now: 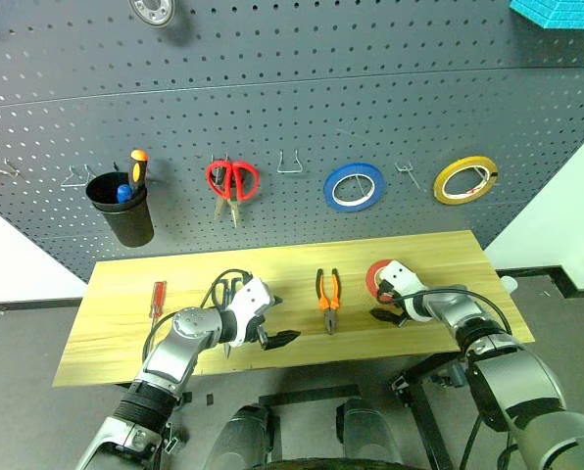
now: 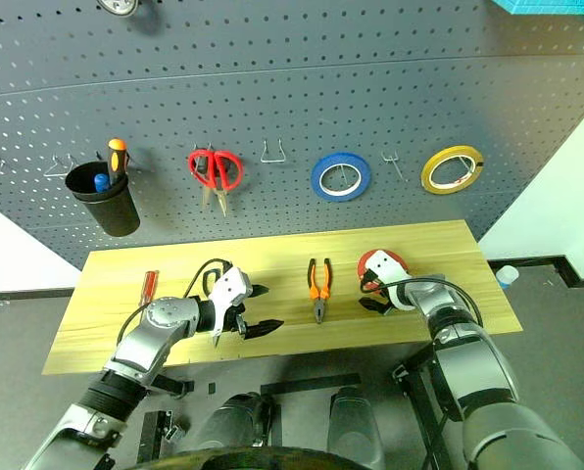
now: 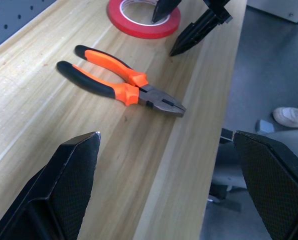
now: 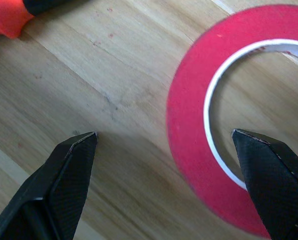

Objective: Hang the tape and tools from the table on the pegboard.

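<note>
On the table (image 1: 439, 253), the red tape (image 4: 189, 125) lies flat at the right. My right gripper (image 4: 164, 135) stands open astride its rim, one finger over the hole and the other outside on the wood. The orange-and-black pliers (image 1: 328, 299) lie in the middle, jaws toward the front edge. My left gripper (image 2: 263, 309) hovers open and empty to their left, pointing at them. The dark-handled scissors (image 2: 217, 338) lie partly hidden under my left wrist. The red-handled screwdriver (image 1: 158, 297) lies at the far left. The pegboard (image 1: 302, 98) rises behind the table.
On the pegboard hang a black cup (image 1: 122, 208) holding an orange-and-black screwdriver, red-handled scissors (image 1: 232, 182), a blue roll (image 1: 354, 186) and a yellow roll (image 1: 464, 180). Bare hooks (image 1: 290, 162) sit between them. A white shoe (image 3: 291, 116) shows on the floor beyond the table's front edge.
</note>
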Robot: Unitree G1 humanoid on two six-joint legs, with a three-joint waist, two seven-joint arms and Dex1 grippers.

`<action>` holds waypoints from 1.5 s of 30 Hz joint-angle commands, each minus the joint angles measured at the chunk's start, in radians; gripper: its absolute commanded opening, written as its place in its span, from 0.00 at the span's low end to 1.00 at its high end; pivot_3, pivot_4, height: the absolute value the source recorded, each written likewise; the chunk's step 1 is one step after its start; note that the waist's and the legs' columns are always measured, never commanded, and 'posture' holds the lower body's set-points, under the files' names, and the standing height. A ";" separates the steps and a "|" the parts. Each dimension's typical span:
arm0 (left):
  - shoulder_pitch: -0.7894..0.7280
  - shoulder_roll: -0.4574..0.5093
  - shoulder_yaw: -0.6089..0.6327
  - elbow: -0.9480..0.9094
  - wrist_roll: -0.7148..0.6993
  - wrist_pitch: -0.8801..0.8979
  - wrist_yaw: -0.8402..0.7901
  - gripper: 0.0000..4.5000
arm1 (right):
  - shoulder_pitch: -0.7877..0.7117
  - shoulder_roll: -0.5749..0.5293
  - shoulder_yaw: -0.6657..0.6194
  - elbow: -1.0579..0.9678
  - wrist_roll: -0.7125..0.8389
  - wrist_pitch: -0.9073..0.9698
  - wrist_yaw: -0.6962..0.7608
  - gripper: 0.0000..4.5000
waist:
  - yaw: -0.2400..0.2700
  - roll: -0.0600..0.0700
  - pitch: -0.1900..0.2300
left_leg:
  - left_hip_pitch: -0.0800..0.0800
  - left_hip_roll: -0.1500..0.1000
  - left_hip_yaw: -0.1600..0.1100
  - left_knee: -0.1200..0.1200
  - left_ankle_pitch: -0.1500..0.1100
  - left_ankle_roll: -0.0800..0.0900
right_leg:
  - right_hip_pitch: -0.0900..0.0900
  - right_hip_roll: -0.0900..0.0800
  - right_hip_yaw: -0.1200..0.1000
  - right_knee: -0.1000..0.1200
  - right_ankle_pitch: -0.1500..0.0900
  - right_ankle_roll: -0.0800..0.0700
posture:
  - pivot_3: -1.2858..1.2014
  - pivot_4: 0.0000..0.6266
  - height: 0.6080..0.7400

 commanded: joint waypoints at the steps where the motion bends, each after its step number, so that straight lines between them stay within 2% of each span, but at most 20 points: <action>1: 0.015 0.013 -0.002 -0.051 -0.006 0.009 0.009 0.98 | -0.024 0.010 0.007 0.024 -0.018 0.004 0.012 1.00 | -0.001 0.000 0.000 | 0.000 0.000 0.000 0.000 0.000 0.000 | 0.000 0.000 0.000 0.000 0.000 0.000 | 0.51 0.20 1.00; 3: 0.020 0.015 -0.002 -0.055 -0.004 0.012 0.015 0.98 | -0.026 0.013 0.012 0.035 -0.027 0.020 0.020 1.00 | -0.001 -0.001 0.001 | 0.000 0.000 0.000 0.000 0.000 0.000 | 0.000 0.000 0.000 0.000 0.000 0.000 | 0.51 0.20 1.00; 6: 0.026 0.017 0.000 -0.061 -0.005 0.017 0.023 0.99 | -0.029 0.016 0.020 0.047 -0.041 0.038 0.019 0.88 | 0.000 -0.001 0.001 | 0.000 0.000 0.000 0.000 0.000 0.000 | 0.000 0.000 0.000 0.000 0.000 0.000 | 0.51 0.20 1.00; 15: 0.026 0.020 0.005 -0.049 -0.005 0.006 0.047 0.99 | -0.039 0.020 0.013 0.054 -0.052 0.054 -0.001 0.19 | 0.001 -0.001 0.001 | 0.001 0.000 -0.001 0.001 0.000 0.000 | 0.001 0.000 0.000 0.001 -0.001 0.001 | 0.52 0.19 1.00; 16: 0.025 0.021 0.006 -0.046 -0.005 0.003 0.049 0.99 | -0.039 0.019 0.011 0.053 -0.050 0.052 -0.003 0.15 | 0.001 -0.001 0.001 | 0.001 0.000 -0.001 0.001 0.000 0.000 | 0.001 0.000 0.000 0.001 -0.001 0.001 | 0.51 0.18 1.00; 20: 0.028 0.024 0.015 -0.043 -0.006 -0.008 0.059 0.99 | -0.025 0.002 0.002 0.021 -0.047 0.013 -0.044 0.15 | 0.001 -0.001 0.001 | 0.001 0.000 -0.001 0.001 0.000 0.000 | 0.001 0.000 0.000 0.001 -0.001 0.001 | 0.51 0.16 1.00; 24: 0.040 0.029 0.029 -0.047 0.009 -0.062 0.096 0.99 | 0.045 -0.051 0.003 -0.106 -0.060 -0.100 -0.111 0.15 | 0.004 -0.001 0.001 | 0.001 0.000 -0.001 0.000 0.000 0.000 | 0.000 0.000 0.000 0.001 0.000 0.000 | 0.51 0.13 1.00; 27: 0.063 0.020 0.063 -0.066 0.000 -0.192 0.132 0.99 | 0.251 -0.144 -0.019 -0.460 -0.082 -0.209 -0.189 0.15 | 0.017 0.000 0.000 | -0.001 -0.001 -0.001 0.000 0.000 0.000 | -0.001 -0.001 0.000 0.001 0.000 0.000 | 0.50 0.12 1.00; 30: 0.073 -0.026 0.099 -0.066 -0.077 -0.357 0.105 0.99 | 0.459 -0.207 -0.066 -0.796 -0.130 -0.243 -0.303 0.15 | 0.030 0.001 0.000 | -0.004 -0.001 0.001 -0.001 -0.001 -0.001 | -0.005 -0.001 0.002 0.000 -0.001 0.001 | 0.49 0.11 1.00; 34: 0.035 -0.077 0.108 -0.020 -0.116 -0.456 0.082 0.99 | 0.595 -0.253 -0.079 -1.016 -0.265 -0.283 -0.456 0.15 | 0.029 0.001 -0.001 | -0.006 0.000 0.005 0.002 -0.001 -0.001 | -0.006 -0.001 0.003 0.000 0.000 0.001 | 0.48 0.10 1.00; 37: -0.037 -0.138 0.095 0.037 -0.141 -0.504 0.062 0.99 | 0.615 -0.307 -0.071 -1.084 -0.437 -0.365 -0.635 0.15 | 0.031 0.001 -0.001 | -0.004 0.000 0.008 0.006 0.000 -0.001 | -0.003 -0.001 0.004 -0.001 0.000 0.001 | 0.47 0.08 1.00; 39: -0.074 -0.163 0.089 0.074 -0.142 -0.525 0.051 0.99 | 0.592 -0.330 -0.072 -1.091 -0.496 -0.394 -0.707 0.15 | 0.029 0.001 -0.002 | -0.005 0.002 0.013 0.012 -0.001 -0.001 | 0.000 -0.001 0.003 -0.001 0.001 0.000 | 0.47 0.08 1.00; 42: -0.113 -0.187 0.086 0.120 -0.144 -0.552 0.035 0.99 | 0.530 -0.355 -0.082 -1.093 -0.528 -0.417 -0.749 0.15 | 0.020 0.000 -0.002 | -0.008 0.003 0.016 0.019 -0.001 0.001 | 0.001 -0.001 0.004 -0.003 0.003 0.002 | 0.47 0.07 1.00; 45: -0.137 -0.203 0.082 0.146 -0.145 -0.559 0.027 0.99 | 0.423 -0.369 -0.074 -1.032 -0.520 -0.424 -0.724 0.15 | 0.013 0.000 -0.003 | -0.009 0.003 0.017 0.019 -0.001 0.002 | 0.000 -0.001 0.006 -0.004 0.007 0.004 | 0.46 0.06 1.00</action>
